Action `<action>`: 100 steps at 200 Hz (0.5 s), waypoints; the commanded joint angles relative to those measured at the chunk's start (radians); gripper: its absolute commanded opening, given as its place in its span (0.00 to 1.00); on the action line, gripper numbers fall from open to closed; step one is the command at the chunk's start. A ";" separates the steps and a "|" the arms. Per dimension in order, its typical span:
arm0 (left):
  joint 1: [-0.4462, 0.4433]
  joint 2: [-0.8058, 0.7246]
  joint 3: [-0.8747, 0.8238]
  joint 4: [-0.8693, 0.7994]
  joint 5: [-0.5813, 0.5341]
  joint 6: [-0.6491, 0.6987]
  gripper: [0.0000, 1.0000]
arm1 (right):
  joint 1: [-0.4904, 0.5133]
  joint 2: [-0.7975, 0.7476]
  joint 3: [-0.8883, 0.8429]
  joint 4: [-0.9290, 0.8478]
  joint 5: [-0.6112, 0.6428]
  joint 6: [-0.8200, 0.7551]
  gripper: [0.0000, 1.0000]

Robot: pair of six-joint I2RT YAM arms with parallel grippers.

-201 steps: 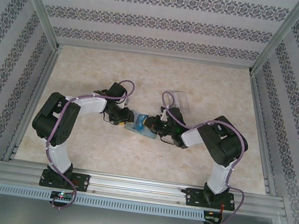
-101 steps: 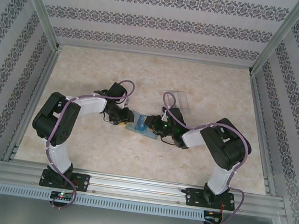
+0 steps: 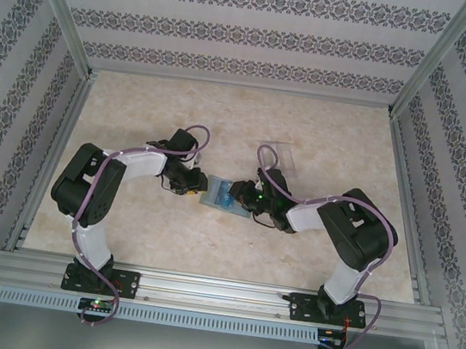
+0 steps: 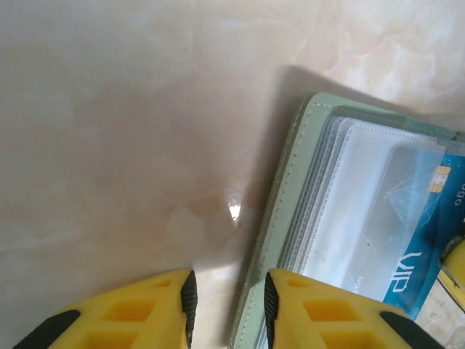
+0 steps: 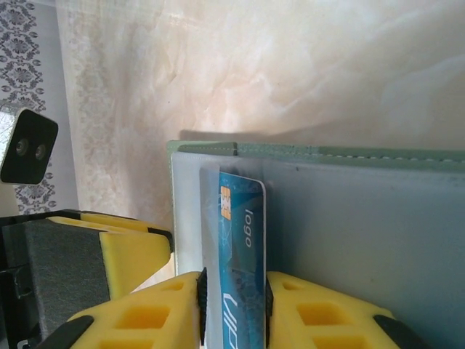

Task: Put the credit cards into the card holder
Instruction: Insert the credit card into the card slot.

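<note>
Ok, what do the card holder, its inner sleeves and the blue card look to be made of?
Card holder: matte grey-green with a stitched edge, likely faux leather or fabric. Inner sleeves: thin clear plastic, glossy, the card visible through them. Blue card: apparently stiff glossy plastic, printed, with a chip.

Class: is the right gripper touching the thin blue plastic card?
Touching. The right wrist view shows the thin blue plastic card between the right gripper's two pads, the right one against a long edge, with a gap to the left one.
</note>
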 commanded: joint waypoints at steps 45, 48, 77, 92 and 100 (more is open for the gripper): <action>-0.027 0.061 -0.010 0.064 0.076 -0.017 0.32 | 0.018 -0.037 -0.047 -0.073 0.071 0.001 0.04; -0.027 0.062 -0.010 0.065 0.077 -0.017 0.32 | 0.020 -0.036 -0.047 -0.071 0.072 0.001 0.03; -0.028 0.065 -0.011 0.079 0.088 -0.021 0.31 | 0.030 -0.019 -0.035 -0.052 0.078 0.008 0.00; -0.028 0.066 -0.016 0.089 0.094 -0.025 0.28 | 0.039 -0.008 -0.025 -0.041 0.091 0.013 0.00; -0.027 0.067 -0.020 0.100 0.103 -0.030 0.28 | 0.045 -0.004 -0.019 -0.037 0.099 0.016 0.00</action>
